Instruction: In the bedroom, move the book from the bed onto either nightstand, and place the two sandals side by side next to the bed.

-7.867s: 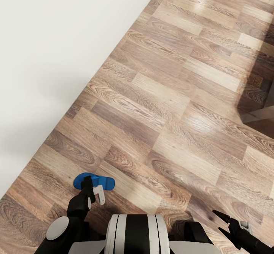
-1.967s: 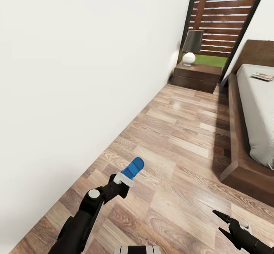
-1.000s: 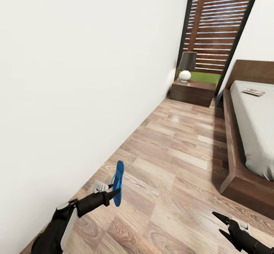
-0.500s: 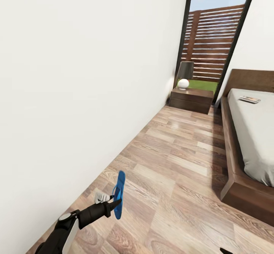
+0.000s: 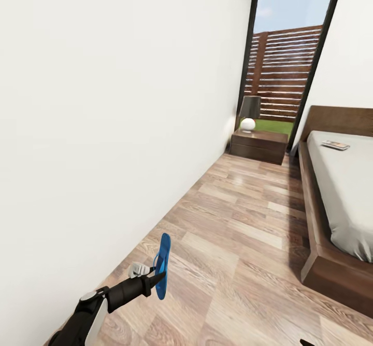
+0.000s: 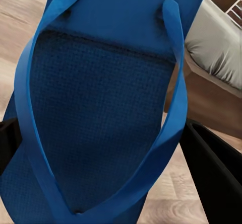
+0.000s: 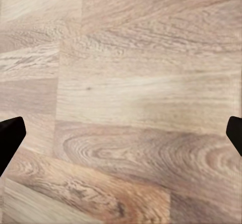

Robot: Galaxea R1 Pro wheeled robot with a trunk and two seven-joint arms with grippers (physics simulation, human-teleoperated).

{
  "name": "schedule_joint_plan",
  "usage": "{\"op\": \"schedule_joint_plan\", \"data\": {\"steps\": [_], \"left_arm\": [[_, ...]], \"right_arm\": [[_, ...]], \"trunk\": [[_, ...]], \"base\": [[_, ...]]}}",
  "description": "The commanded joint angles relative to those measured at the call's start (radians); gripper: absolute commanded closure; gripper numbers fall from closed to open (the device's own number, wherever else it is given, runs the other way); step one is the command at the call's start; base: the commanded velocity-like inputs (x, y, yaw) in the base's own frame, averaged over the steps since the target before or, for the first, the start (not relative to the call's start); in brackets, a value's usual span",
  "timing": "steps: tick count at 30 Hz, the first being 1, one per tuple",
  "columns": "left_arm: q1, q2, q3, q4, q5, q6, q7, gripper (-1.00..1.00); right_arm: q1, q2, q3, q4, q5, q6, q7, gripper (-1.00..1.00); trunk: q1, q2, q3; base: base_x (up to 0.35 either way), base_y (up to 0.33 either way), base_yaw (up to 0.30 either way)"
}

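Left claw point(image 5: 153, 278) grips one sandal point(image 5: 162, 265) on edge above the floor point(image 5: 243, 242), near the wall point(image 5: 114, 118). Sandal: flat, bright blue, textured sole, blue straps. Book point(image 5: 335, 145) lies on the bed point(image 5: 344, 190), near the headboard. Nightstand point(image 5: 259, 145) stands in the far corner. Right claw point(image 7: 121, 133) is spread wide over the floor.

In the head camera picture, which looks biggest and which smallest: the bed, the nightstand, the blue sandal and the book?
1. The bed, by far.
2. The nightstand.
3. The blue sandal, seen edge-on and near the camera, so its rank against the nightstand is unsure.
4. The book, far off on the bed.
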Motion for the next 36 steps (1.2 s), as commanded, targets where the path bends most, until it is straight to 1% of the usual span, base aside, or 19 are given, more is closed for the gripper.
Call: {"op": "schedule_joint_plan", "data": {"steps": [1,25,29,34,36], "left_arm": [[-0.001,-0.001,0.003,0.0,0.003,0.009,-0.005,1.0],[-0.001,-0.003,0.0,0.002,0.003,0.007,-0.003,1.0],[-0.001,-0.003,0.0,0.004,0.003,0.006,-0.002,1.0],[-0.001,-0.002,0.002,0.065,0.001,0.003,-0.001,1.0],[-0.001,-0.002,0.002,0.092,0.0,-0.012,-0.001,1.0]], "right_arm": [[0.0,0.0,-0.004,0.0,-0.007,0.009,0.003,-1.0],[0.0,0.0,-0.004,0.0,-0.007,0.007,0.003,-1.0],[0.0,0.001,-0.003,0.0,-0.007,0.006,0.003,-1.0],[0.0,0.003,-0.002,0.001,-0.002,-0.002,0.002,-1.0],[0.0,0.005,-0.002,0.002,-0.002,-0.019,0.002,-1.0]], "trunk": [[-0.001,0.0,0.003],[-0.011,0.006,0.096],[-0.027,0.034,0.108],[-0.046,0.069,0.124],[-0.054,0.083,0.13]], "base": [[0.0,0.0,0.0],[0.0,0.0,0.0],[0.0,0.0,0.0],[0.0,0.0,0.0],[0.0,0.0,0.0]]}}
